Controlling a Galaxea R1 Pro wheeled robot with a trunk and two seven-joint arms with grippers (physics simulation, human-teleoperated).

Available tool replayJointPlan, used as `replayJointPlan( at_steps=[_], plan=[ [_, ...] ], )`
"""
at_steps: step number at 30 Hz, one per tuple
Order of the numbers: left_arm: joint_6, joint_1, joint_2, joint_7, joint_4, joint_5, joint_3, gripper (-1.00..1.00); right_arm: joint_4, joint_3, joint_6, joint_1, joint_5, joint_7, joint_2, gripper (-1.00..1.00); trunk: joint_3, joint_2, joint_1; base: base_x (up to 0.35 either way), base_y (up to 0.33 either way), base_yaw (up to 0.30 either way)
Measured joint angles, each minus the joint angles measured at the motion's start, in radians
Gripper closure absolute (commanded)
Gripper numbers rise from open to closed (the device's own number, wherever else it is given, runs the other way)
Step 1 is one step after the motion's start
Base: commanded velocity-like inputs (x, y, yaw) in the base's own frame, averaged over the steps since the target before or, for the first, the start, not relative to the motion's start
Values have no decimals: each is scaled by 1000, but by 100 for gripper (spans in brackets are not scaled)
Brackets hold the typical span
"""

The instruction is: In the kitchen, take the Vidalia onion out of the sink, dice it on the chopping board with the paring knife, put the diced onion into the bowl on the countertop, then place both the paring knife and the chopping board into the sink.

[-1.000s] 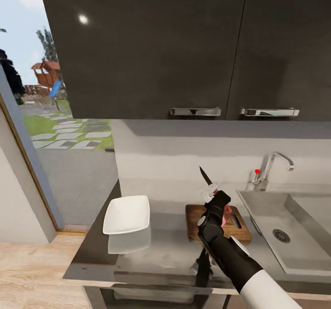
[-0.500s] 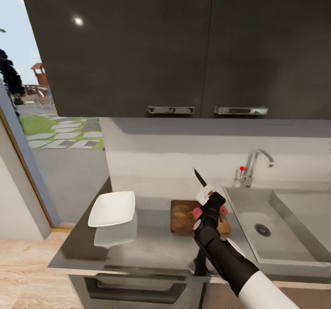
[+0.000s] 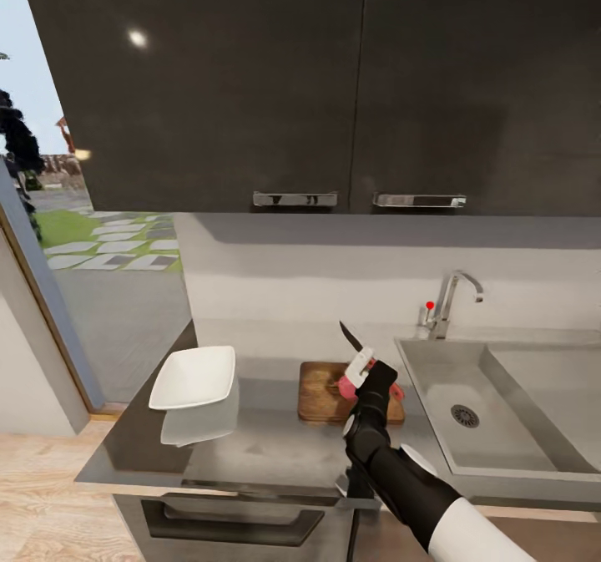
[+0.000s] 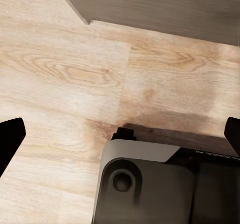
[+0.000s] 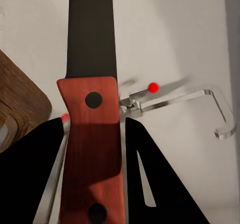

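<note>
My right gripper (image 3: 361, 372) is shut on the paring knife (image 3: 351, 339), held just above the right part of the chopping board (image 3: 321, 391), its dark blade pointing up and back. In the right wrist view the orange-red handle (image 5: 90, 144) sits between the black fingers (image 5: 150, 179), and the gripper (image 5: 90, 184) faces the tap (image 5: 175, 98). The white bowl (image 3: 193, 376) stands on the countertop (image 3: 259, 449) left of the board. The sink (image 3: 501, 441) lies to the right. My left gripper (image 4: 120, 136) hangs open over the wood floor.
Glossy black upper cabinets (image 3: 292, 86) hang above the counter. The chrome tap (image 3: 451, 293) stands behind the basin, the drain (image 3: 465, 416) in its floor. A glass door (image 3: 92, 236) at the left looks out on a garden. The robot's dark base (image 4: 165, 184) is below the left gripper.
The whole view has slid, so the counter, board and sink now sit further left: the camera moved. The right gripper still holds the knife, now nearer the board's right end.
</note>
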Motion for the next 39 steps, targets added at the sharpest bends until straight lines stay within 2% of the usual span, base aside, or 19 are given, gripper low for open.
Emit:
replayJointPlan(
  at_steps=[16, 21, 24, 39],
  plan=[
    [0, 0, 0, -3, 0, 0, 0, -100, 64, 2, -6, 0, -4, 2, 7, 100, 0, 0, 0, 0, 0, 0],
    [0, 0, 0, -3, 0, 0, 0, -100, 118, 4, -42, -1, -4, 1, 8, 100, 0, 0, 0, 0, 0, 0],
    [0, 0, 0, -4, 1, 0, 0, -100, 172, 4, -79, 0, -5, 1, 18, 100, 0, 0, 0, 0, 0, 0],
    [0, 0, 1, -5, 1, 0, 0, -100, 203, 4, -91, 0, -4, 1, 24, 100, 0, 0, 0, 0, 0, 0]
  ],
)
